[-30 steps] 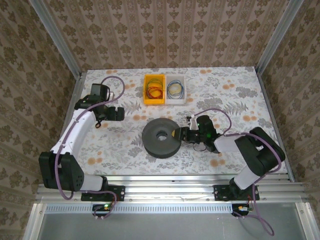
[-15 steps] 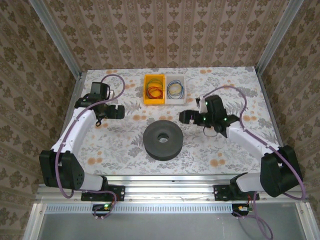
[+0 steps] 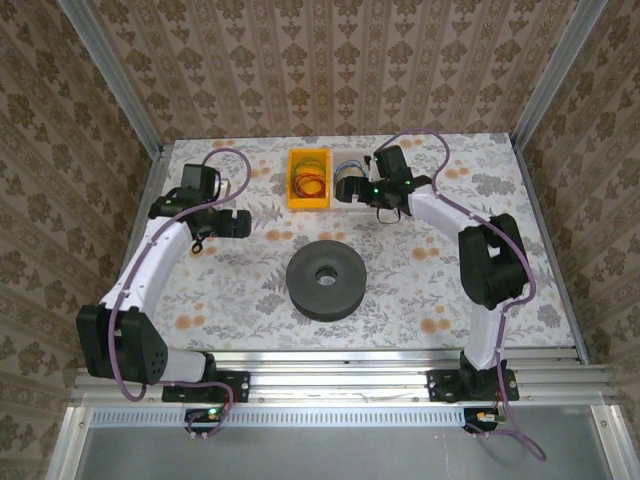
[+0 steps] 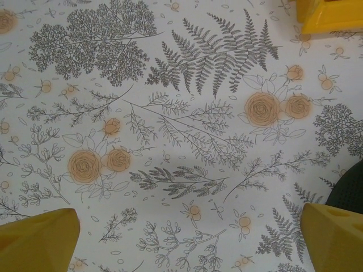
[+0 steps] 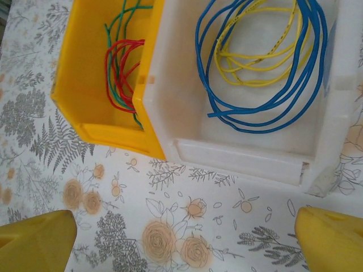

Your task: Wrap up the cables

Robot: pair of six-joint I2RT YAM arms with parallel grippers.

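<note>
The cables lie in two bins at the back of the table. A blue cable [image 5: 266, 110] and a yellow cable [image 5: 255, 65] are loosely coiled in the white bin [image 5: 238, 156]. A red cable [image 5: 120, 73] and a green one [image 5: 122, 17] lie in the yellow bin [image 5: 85, 68]. My right gripper [image 5: 181, 249] hovers open just in front of the white bin [image 3: 352, 199], above the tablecloth, holding nothing. Over the left of the table my left gripper [image 4: 187, 243] stands open and empty, with its yellow fingertips [image 4: 39, 238] wide apart.
A black spool [image 3: 324, 279] lies flat at the table's centre; its edge [image 4: 349, 190] shows at the right of the left wrist view. The yellow bin's corner [image 4: 334, 14] is ahead of the left gripper. Wallpapered walls enclose the table.
My right arm has left the spool's right side and swung back to the white bin, its jaws opening on the way. The left arm has not moved.
</note>
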